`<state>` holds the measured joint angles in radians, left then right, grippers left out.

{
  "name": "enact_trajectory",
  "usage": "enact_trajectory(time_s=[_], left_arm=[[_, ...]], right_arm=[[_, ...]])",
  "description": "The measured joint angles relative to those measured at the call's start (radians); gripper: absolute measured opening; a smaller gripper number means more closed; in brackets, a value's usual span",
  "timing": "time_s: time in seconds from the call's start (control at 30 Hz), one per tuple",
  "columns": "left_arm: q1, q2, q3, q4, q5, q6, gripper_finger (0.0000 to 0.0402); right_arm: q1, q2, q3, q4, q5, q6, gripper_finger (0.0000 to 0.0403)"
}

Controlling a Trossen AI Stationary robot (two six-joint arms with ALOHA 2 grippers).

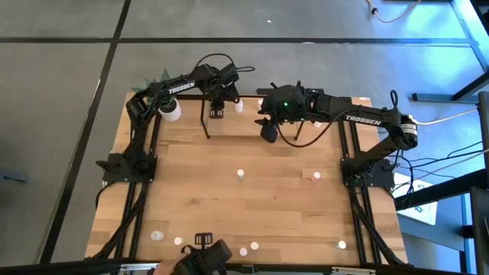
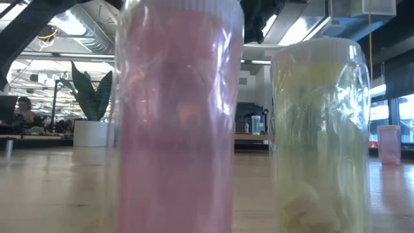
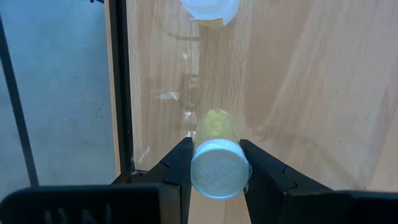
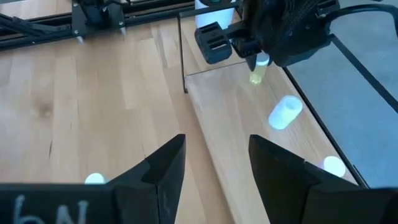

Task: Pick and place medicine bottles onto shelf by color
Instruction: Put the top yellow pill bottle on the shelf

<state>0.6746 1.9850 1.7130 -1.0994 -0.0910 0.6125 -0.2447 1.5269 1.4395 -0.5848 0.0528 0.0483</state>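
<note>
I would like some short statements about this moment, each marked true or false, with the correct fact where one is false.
1. The left pincer holds a yellowish bottle with a white cap. True.
2. The right pincer holds a pink bottle. False: its fingers stand open with nothing between them.
3. A white bottle lies on its side on the shelf. True.
4. The held bottle hangs over the middle of the table. False: it is above the shelf board, at the table's far edge.
5. All bottles are already on the shelf. False: several still stand on the table, such as a pink one.
</note>
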Motion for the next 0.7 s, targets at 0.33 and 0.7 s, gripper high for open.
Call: enact_trajectory(time_s=[0.33, 0.7], left_arm=[[0.0, 0.0, 0.0, 0.02, 0.0, 0.0, 0.0094], [0.0, 0.0, 0.0, 0.02, 0.0, 0.0, 0.0094]], right_arm=[[0.0, 0.0, 0.0, 0.009, -0.001, -0.024, 0.0179], [0.0, 0.0, 0.0, 0.014, -0.001, -0.027, 0.0179]])
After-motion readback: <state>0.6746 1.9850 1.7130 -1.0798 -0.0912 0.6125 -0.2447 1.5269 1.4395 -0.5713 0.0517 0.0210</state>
